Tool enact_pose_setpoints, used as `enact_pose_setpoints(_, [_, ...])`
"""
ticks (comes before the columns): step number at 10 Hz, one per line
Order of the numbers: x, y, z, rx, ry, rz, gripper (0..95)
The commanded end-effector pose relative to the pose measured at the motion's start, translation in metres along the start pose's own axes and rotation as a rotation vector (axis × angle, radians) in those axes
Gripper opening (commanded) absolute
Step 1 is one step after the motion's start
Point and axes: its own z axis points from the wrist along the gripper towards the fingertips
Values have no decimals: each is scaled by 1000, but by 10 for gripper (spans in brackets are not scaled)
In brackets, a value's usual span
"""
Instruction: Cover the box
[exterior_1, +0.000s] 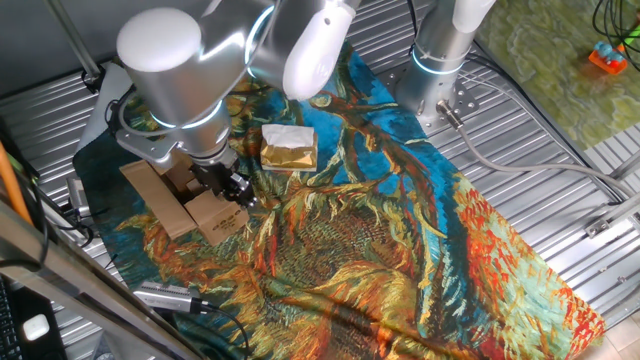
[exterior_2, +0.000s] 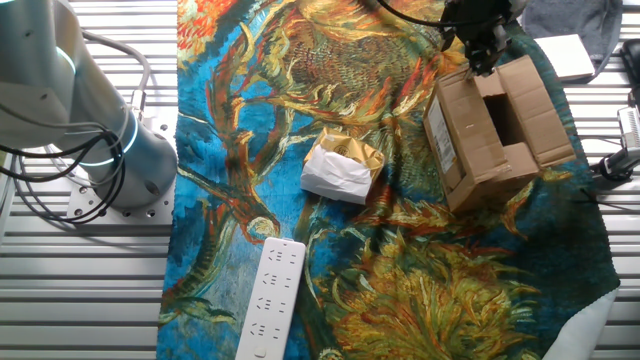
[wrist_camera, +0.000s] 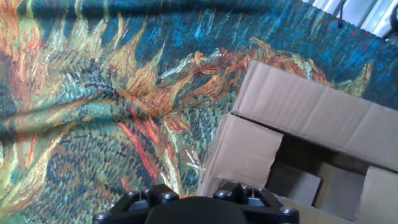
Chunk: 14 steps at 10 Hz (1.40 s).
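Observation:
The box (exterior_2: 495, 135) is a brown cardboard carton standing on the painted cloth with its top open. One long flap (exterior_2: 548, 105) is spread outward, and another hangs down the side. The dark inside (wrist_camera: 298, 180) shows in the hand view, with a short flap (wrist_camera: 245, 155) tipped partly inward. My gripper (exterior_2: 485, 62) hangs at the box's short end, just over that flap. Its fingers are partly open, with nothing between them. In the one fixed view the gripper (exterior_1: 240, 192) sits at the box (exterior_1: 185, 205) under the big arm. Only the black hand housing (wrist_camera: 196, 210) shows in the hand view.
A gold-and-white packet (exterior_2: 343, 170) lies on the cloth beside the box. A white power strip (exterior_2: 270, 300) lies further along the cloth. A second arm's base (exterior_2: 110, 150) stands off the cloth on the ribbed metal table (exterior_1: 560, 150). A cable plug (exterior_1: 165, 296) lies near the cloth's edge.

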Motion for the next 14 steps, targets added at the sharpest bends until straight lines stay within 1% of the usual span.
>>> enact_pose_setpoints(1, [-2,0,1,0,0,-3,570])
enact_pose_setpoints(6, [-2,0,2,2,3,-1,570])
enact_pose_setpoints(8, [-2,0,2,-7,-3,-32,570])
enact_pose_setpoints(9, [-2,0,2,-18,-10,-53,570])
enact_pose_setpoints(10, [-2,0,2,-16,-2,-51,570])
enact_pose_setpoints(12, [-2,0,2,1,17,-52,570])
enact_pose_setpoints(14, [-2,0,2,3,23,-51,570])
